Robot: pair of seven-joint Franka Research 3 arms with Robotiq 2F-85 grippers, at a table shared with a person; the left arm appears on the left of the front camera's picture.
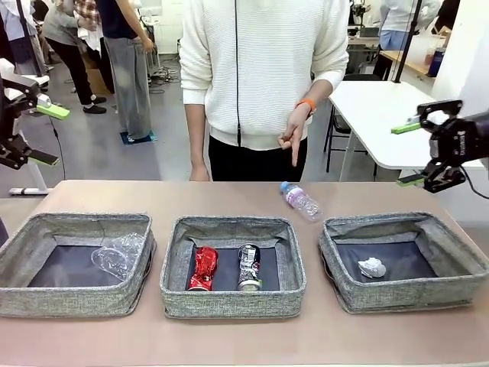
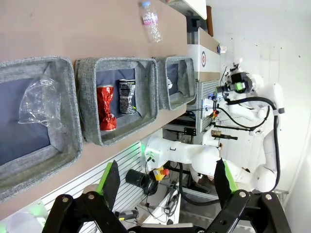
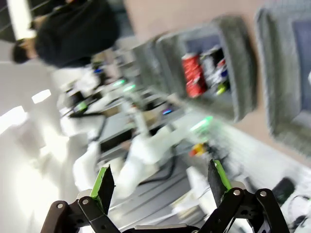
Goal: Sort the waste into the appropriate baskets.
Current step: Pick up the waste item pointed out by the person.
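From my station I see the left gripper (image 1: 21, 138) raised off the table's left edge with its jaws spread wide and nothing between them; its own wrist camera shows the left gripper (image 2: 165, 187) apart over the robot's side of the table. The right gripper (image 1: 425, 149) hangs off the right edge, likewise spread and holding nothing.

Taking the middle basket (image 1: 233, 304) as my landmark: there are three baskets in a row. Inside the middle one lie two cans side by side, the red can (image 1: 203, 268) on the left and the black-and-silver can (image 1: 249, 266) on the right. The basket to its left (image 1: 46, 294) holds one clear plastic container (image 1: 118, 254). The basket to its right (image 1: 458, 287) holds one white paper ball (image 1: 372, 267).

One bottle (image 1: 301, 201) lies on its side on the bare table beyond the middle basket, toward its far right corner, well apart from both grippers. The person's hand (image 1: 294, 134) hangs above it, fingers pointing down, not touching.
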